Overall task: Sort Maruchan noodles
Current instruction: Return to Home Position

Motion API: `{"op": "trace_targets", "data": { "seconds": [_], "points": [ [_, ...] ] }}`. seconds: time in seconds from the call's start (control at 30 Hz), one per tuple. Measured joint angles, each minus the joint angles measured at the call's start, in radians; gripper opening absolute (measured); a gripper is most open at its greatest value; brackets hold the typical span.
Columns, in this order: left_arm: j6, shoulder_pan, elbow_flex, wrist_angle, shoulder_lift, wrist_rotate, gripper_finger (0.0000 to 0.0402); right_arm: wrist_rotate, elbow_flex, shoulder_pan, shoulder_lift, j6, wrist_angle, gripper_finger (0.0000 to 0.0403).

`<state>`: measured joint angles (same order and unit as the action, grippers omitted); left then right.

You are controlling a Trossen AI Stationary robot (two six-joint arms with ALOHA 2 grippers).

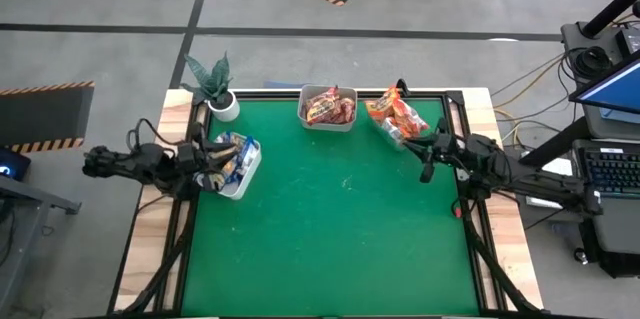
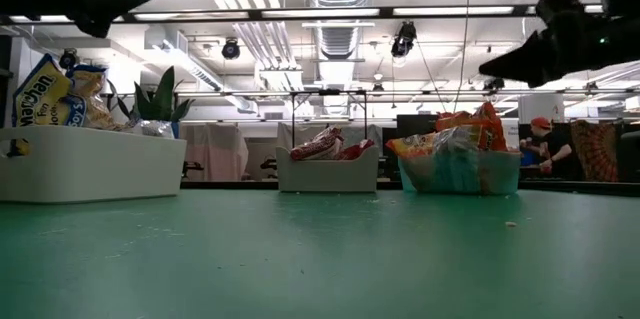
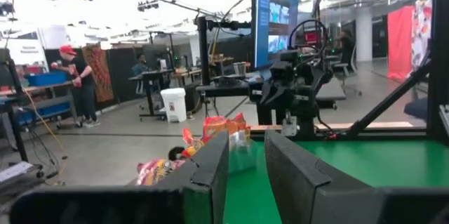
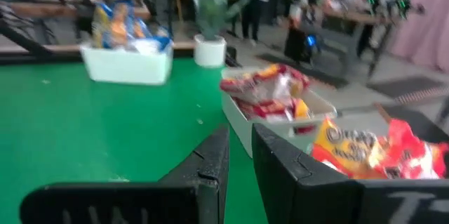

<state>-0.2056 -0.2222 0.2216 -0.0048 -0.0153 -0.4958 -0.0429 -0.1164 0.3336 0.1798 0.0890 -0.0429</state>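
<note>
L jaws sit narrowly parted w/ nothing between them. R jaws are the same, empty.

High view: L jaws hang over the left rim of the white bin (image 1: 252, 169), where the blue noodle packs (image 1: 232, 151) lie. R jaws hover near the see-through bin (image 1: 392, 135) holding the orange packs (image 1: 392, 111), on its tabletop (image 1: 330, 229) side. Red packs (image 1: 330, 107) sit in the gray bin (image 1: 303, 111), well apart from both jaws. Every pack I can see is in a bin.

Low view: both arms are dark shapes up high, above the bin rims. Blue and orange packs poke up past their rims. Risk, my read: a pull-back that dips or swings wide could snag those tall packs or nudge a light bin, esp. the see-through one, which sits askew.

L wrist view: there's a slim gap between the fingers (image 3: 210, 175), w/ tabletop showing through. Red and orange packs lie ahead, far from these jaws, and the R arm is beyond.

R wrist view: same slim gap, nothing pinched. The gray bin is just ahead, the orange packs are close beside one finger, and the white bin is far across. That closeness to the orange heap is the likeliest snag, imo.
</note>
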Motion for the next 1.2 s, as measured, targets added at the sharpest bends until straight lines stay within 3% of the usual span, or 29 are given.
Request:
{"op": "trace_targets", "data": {
  "seconds": [0.23,0.37,0.63,0.9,1.2],
  "points": [
    [0.043,0.000,-0.056,0.018,0.015,0.007,0.0077,0.026,0.053,0.000,-0.180,0.086,-0.009,0.0052],
    [0.052,0.001,-0.094,0.040,0.016,0.007,0.0077,0.041,0.104,0.000,-0.171,0.121,-0.114,0.0052],
    [0.068,0.002,-0.202,0.101,0.012,0.003,0.0077,0.058,0.104,0.000,-0.152,0.136,-0.118,0.0052],
    [0.111,0.002,-0.199,0.082,0.005,-0.234,0.0077,0.043,0.104,0.000,-0.152,-0.041,-0.116,0.0052],
    [0.111,0.002,-0.196,0.079,0.000,-0.247,0.0077,0.042,0.105,0.000,-0.151,-0.133,-0.113,0.0052]
  ]
}}
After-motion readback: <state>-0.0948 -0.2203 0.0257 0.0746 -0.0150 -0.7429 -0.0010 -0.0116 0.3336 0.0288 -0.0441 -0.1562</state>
